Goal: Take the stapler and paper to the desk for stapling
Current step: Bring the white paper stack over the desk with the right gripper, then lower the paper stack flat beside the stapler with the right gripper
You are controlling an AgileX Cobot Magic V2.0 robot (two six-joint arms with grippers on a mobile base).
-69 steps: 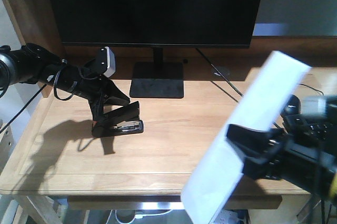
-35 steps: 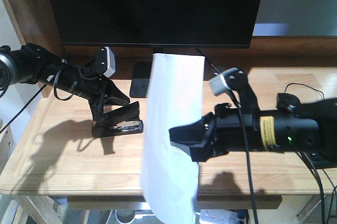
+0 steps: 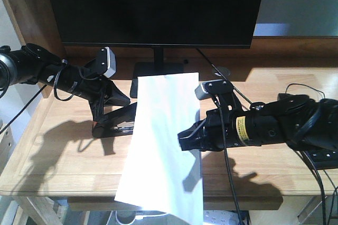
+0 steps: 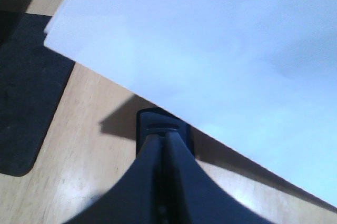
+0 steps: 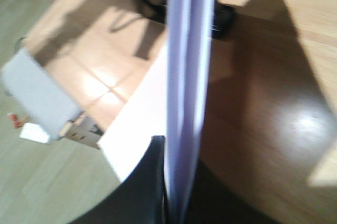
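Clamping the paper (image 3: 163,146) by its right edge, the right gripper (image 3: 191,139) held the white sheets tilted above the desk (image 3: 58,156), their lower end hanging past the front edge. Over on the other side, the left gripper (image 3: 117,116) was pinched narrow on the stapler (image 3: 113,127), which sat on the wood near the monitor stand (image 3: 158,68), its right end hidden behind the paper.

no legible text, yellow arm label (image 3: 241,124) too small
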